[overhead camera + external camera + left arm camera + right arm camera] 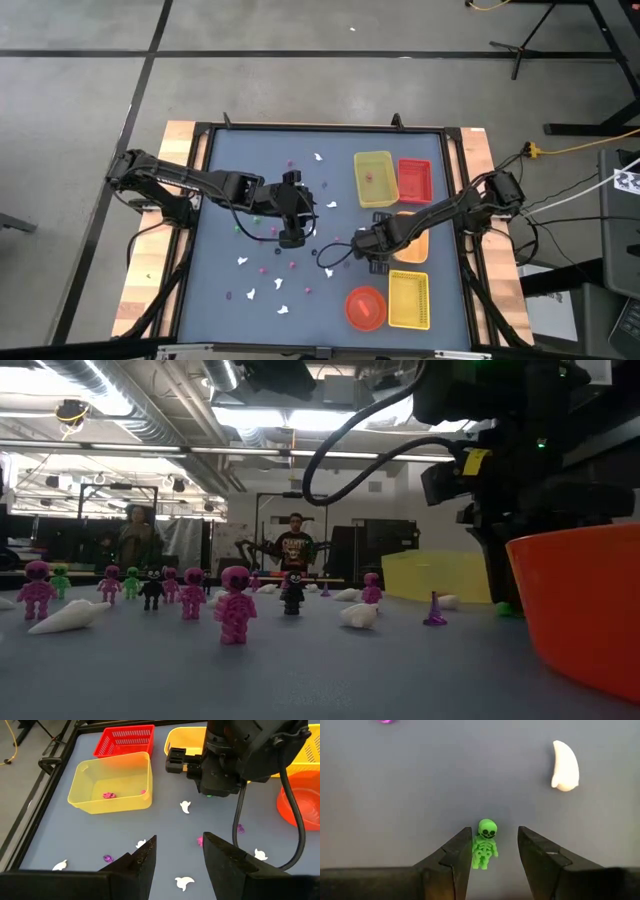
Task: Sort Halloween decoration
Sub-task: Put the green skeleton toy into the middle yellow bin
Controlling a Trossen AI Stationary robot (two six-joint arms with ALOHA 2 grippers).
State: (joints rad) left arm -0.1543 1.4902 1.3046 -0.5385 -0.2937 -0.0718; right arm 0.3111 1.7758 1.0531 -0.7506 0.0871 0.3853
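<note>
Small Halloween pieces lie scattered on the grey table: white ghosts (318, 157), pink skeletons (235, 603), dark figures (292, 590) and purple bits (108, 858). My right gripper (495, 840) is open and low over the table's middle (362, 247). Its fingers stand on either side of a green skeleton (485, 851) that lies flat on its back. My left gripper (177, 852) is open and hovers left of centre (291, 235), holding nothing. Two pink pieces (108, 795) lie in the yellow tray (85, 802). My right gripper comes at the green skeleton from above, with one finger on each side of its body (481, 857). One finger (462, 850) stands right at the skeleton's arm; I cannot tell whether it touches. The skeleton lies on the table.
The yellow tray (374, 180) and red basket (414, 180) sit at the far right. An orange tray (412, 240) lies partly under the right arm. A yellow basket (408, 298) and red-orange bowl (365, 307) sit near right. A person (295, 550) stands beyond the table.
</note>
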